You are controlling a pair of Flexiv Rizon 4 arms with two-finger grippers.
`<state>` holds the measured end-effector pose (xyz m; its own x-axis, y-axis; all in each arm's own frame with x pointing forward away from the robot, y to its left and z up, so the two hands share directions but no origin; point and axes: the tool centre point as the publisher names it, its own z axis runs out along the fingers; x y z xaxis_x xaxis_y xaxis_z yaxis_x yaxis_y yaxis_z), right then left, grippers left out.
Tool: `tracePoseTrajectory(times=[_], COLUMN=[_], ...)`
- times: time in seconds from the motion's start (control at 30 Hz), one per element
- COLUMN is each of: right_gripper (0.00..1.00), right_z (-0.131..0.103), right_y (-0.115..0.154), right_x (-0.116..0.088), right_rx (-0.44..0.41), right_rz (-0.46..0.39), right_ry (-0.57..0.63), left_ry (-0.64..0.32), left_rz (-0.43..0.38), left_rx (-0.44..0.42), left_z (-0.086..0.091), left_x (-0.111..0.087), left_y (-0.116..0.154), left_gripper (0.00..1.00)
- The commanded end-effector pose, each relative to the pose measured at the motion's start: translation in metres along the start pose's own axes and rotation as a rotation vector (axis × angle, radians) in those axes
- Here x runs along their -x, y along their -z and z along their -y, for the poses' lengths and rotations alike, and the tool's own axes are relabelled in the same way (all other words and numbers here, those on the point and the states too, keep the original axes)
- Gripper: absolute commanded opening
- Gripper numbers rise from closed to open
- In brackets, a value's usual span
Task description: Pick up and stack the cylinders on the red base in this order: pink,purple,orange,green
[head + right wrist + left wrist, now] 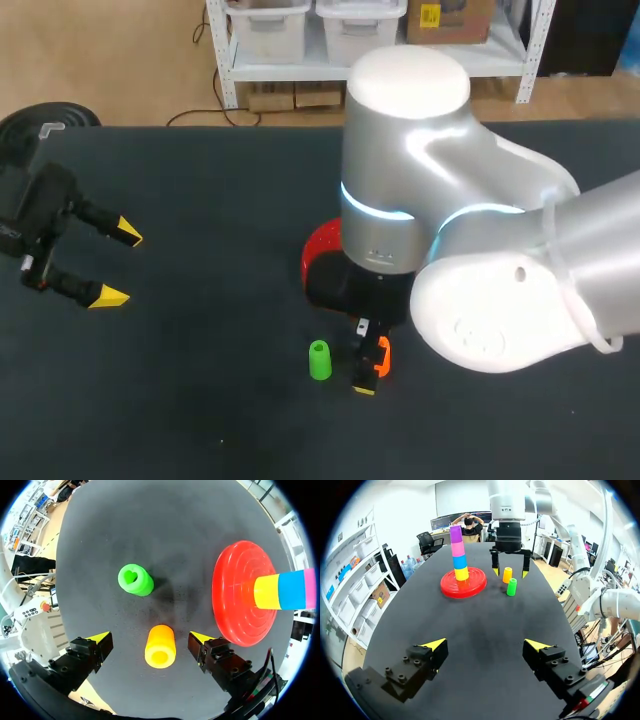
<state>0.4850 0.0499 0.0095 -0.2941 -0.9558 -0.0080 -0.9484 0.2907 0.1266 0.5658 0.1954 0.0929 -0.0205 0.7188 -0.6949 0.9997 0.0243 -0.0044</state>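
We find the left claw [485, 644] hanging wide open over the bench [200, 180] at its left side. Nothing lies between its yellow fingers, and it is well apart from every piece.

The right arm comes in from the right and reaches past the middle. Its bulk hides most of the red base [475, 582] in the head view. The right claw [150, 637] points straight down at the bench, and its jaws are spread wide.

The orange cylinder [160, 646] stands upright on the bench between those fingers. A clear gap of dark bench shows on each side of it in the right wrist view, so neither finger touches it.

The green cylinder [135, 579] also stands upright on the bench, just beside the orange one and outside the right claw. It is on the side away from the base, and its top shows a heart-shaped hollow.

The base sits on the bench near the two loose pieces – close to one finger of the right claw, but not touching it. A column rises from its centre (best judged from the left wrist view). From the bottom up it carries:
- a yellow cylinder [461, 573]
- a blue cylinder [460, 562]
- a pink cylinder [457, 548]
- a purple cylinder [455, 534]

The column stands upright. The orange and green pieces are not yet on it.
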Motion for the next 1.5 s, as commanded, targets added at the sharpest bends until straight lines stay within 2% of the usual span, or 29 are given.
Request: tracePoseTrajectory(times=[0.03, 0.53, 0.57, 0.6, 0.63, 0.7, 0.73, 1.5], right_gripper=[1.00, 1.00, 0.97, 0.78, 0.42, 0.18, 0.01, 0.00], right_z=[-0.0011, 0.0017, 0.0019, 0.0020, 0.0023, 0.0023, 0.0023, 0.0018], right_y=[-0.0004, 0.0037, 0.0034, 0.0032, 0.0023, 0.0013, 0.0009, 0.0036], right_x=[-0.0006, -0.0029, -0.0027, -0.0025, -0.0020, -0.0015, -0.0012, 0.0032], right_rx=[-0.011, -0.024, -0.023, -0.023, -0.022, -0.021, -0.020, -0.002], right_rz=[-0.001, -0.027, -0.027, -0.024, -0.024, -0.025, -0.025, 0.005], right_ry=[-0.002, -0.012, -0.011, -0.010, -0.010, -0.009, -0.009, 0.007], left_ry=[-0.002, -0.002, -0.002, -0.002, -0.002, -0.002, -0.002, -0.002], left_rz=[0.003, 0.003, 0.003, 0.003, 0.003, 0.003, 0.003, 0.003], left_rx=[0.001, 0.001, 0.001, 0.001, 0.001, 0.001, 0.001, 0.001], left_z=[-0.0002, -0.0002, -0.0002, -0.0002, -0.0002, -0.0002, -0.0002, -0.0002], left_x=[-0.0012, -0.0012, -0.0012, -0.0012, -0.0012, -0.0012, -0.0012, -0.0012], left_y=[-0.0003, -0.0003, -0.0003, -0.0003, -0.0003, -0.0003, -0.0003, -0.0003], left_gripper=[1.00, 1.00, 1.00, 1.00, 1.00, 1.00, 1.00, 1.00])
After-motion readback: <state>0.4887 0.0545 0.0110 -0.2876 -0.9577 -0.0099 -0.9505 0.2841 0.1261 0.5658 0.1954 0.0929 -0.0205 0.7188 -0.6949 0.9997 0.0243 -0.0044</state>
